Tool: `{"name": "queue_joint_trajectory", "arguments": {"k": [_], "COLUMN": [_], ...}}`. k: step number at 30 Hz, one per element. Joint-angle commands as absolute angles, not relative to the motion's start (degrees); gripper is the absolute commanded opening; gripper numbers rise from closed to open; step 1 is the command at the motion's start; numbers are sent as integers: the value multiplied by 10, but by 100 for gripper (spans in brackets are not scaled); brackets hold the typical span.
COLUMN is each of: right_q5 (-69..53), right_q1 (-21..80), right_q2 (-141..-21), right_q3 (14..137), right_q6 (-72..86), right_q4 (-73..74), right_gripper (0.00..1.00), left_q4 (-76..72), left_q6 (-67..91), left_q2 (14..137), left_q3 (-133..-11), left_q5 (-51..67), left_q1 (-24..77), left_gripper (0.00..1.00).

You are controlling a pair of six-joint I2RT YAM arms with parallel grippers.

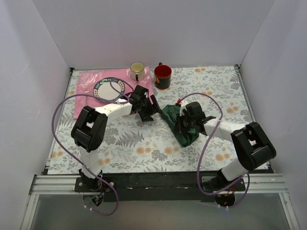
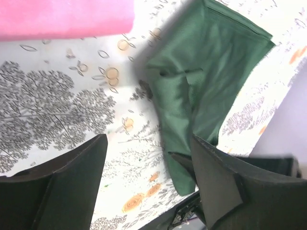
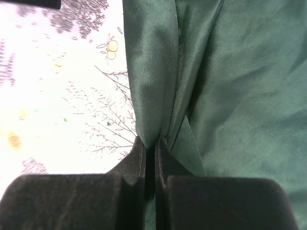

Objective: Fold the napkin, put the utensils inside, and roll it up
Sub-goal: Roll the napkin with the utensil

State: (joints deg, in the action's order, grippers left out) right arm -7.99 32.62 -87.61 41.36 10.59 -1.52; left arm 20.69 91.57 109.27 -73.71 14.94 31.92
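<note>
The dark green napkin (image 1: 181, 128) lies bunched and creased on the floral tablecloth, right of centre. My right gripper (image 1: 182, 123) sits on top of it. In the right wrist view the right gripper (image 3: 151, 143) has its jaws pressed together on a raised fold of the napkin (image 3: 235, 86). My left gripper (image 1: 152, 109) hangs just left of the cloth's far corner. Seen from the left wrist, the left gripper (image 2: 148, 165) stands open and empty above the tablecloth, with the napkin (image 2: 206, 76) beside its right finger (image 2: 225, 187). A utensil lies on the pink placemat, left of the plate.
A pink placemat (image 1: 82, 96) with a patterned plate (image 1: 109, 90) lies at the back left; its edge (image 2: 62, 17) shows in the left wrist view. A cream mug (image 1: 137, 71) and a red mug (image 1: 162, 76) stand at the back. White walls enclose the table.
</note>
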Motion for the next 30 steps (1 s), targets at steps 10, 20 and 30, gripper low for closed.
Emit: {"name": "queue_joint_trajectory", "arguments": {"k": [10,20,30], "right_q5": [-520,-492,-469], "right_q1": [183,166,163], "right_q2": [-1018,-1028,-1012], "right_q3": [320,343,364], "right_q6": [226,146,127], "right_q4": [-218,-129,-84], "right_gripper": [1,1,1], "left_q4": [123,148,132], "left_q6": [961,992,990], "left_q2": [1118,1177,1110], "left_q3": [-716,-717,-653], "left_q5": [203,169,115], "left_q1": [382,384,397], "left_gripper": [80,59,70]}}
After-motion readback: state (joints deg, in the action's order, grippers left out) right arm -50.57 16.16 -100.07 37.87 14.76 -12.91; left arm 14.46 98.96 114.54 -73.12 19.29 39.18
